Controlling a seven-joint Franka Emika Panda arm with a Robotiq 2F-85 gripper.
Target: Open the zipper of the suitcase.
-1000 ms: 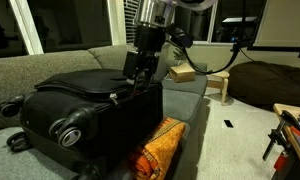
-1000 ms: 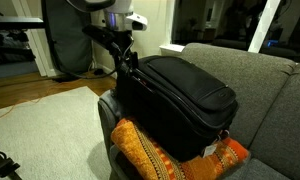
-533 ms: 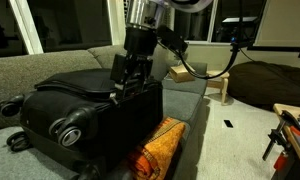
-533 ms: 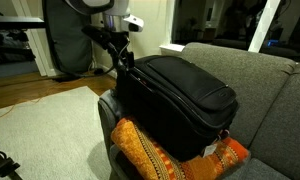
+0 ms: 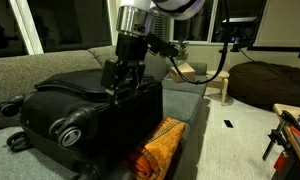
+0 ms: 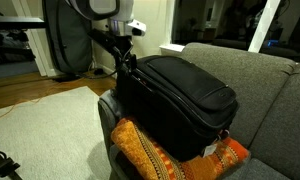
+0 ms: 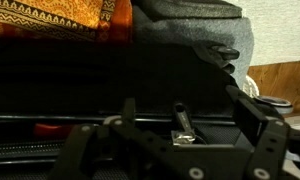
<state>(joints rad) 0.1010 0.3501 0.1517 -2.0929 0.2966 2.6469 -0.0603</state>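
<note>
The black suitcase (image 5: 85,110) lies on its side on the grey couch and also shows in the other exterior view (image 6: 180,95). Its zipper track (image 7: 50,118) runs along the edge seam. My gripper (image 5: 118,82) presses down on the suitcase's top edge near the corner, as both exterior views (image 6: 125,64) show. In the wrist view the gripper (image 7: 180,138) comes in from the bottom. Its jaws are open on either side of the small metallic pull tab (image 7: 182,128), with a dark stub standing above it.
An orange patterned cushion (image 5: 158,146) is wedged under the suitcase's front edge (image 6: 155,155). The couch back (image 6: 270,90) rises behind. A small wooden table (image 5: 220,85) and a dark beanbag (image 5: 265,85) stand beyond the couch. Spinner wheels (image 5: 65,125) stick out sideways.
My gripper has moved along the suitcase's top edge seam, away from the corner and towards the wheel end, staying down on the seam.
</note>
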